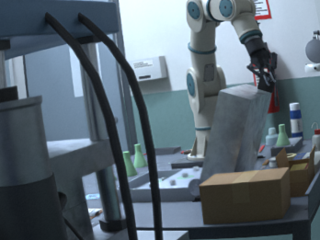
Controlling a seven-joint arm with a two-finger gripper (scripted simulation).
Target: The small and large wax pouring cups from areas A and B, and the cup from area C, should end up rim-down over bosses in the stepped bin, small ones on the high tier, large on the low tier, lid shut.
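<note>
My gripper [265, 83] is high above the bench at the top right corner of the bin lid [237, 131]. The grey lid stands raised and tilted over the stepped bin [172, 183], and its top edge is held in my closed fingers. Pale bosses show on the bin's floor. Two green cups [134, 159] stand rim-down left of the bin, one darker and one lighter. Another green cup [282, 135] and a pale blue one [271, 136] stand on a grey pad at the right.
A closed cardboard box [245, 194] sits at the bench's near edge in front of the lid, with an open carton [299, 169] to its right. Black hoses [115, 122] and a grey machine block the left foreground. A white bottle [295, 118] stands by the wall.
</note>
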